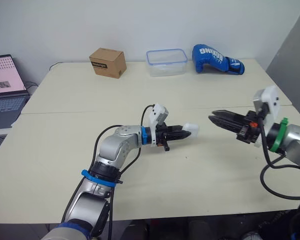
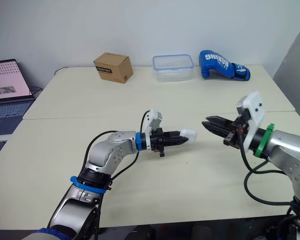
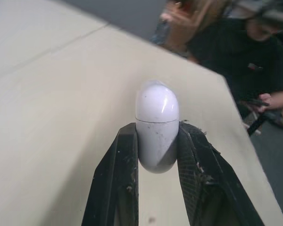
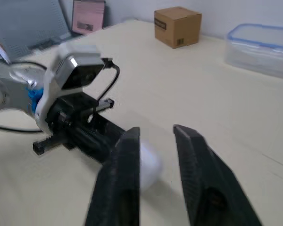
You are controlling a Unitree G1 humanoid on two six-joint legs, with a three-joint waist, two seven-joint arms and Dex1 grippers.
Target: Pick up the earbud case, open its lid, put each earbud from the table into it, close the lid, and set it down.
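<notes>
Facing the spread right gripper, the glossy white oval earbud case is being clamped by the left gripper; it could be levered out by lid-prying.

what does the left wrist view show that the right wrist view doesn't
Left wrist view: the left claw shut on the earbud case, whose lid seam is closed, and a person in dark clothes past the table edge. Right wrist view: the open right claw, a cardboard box, a clear plastic container and a laptop. Both: the earbud case, the left claw and the cream table.
</notes>
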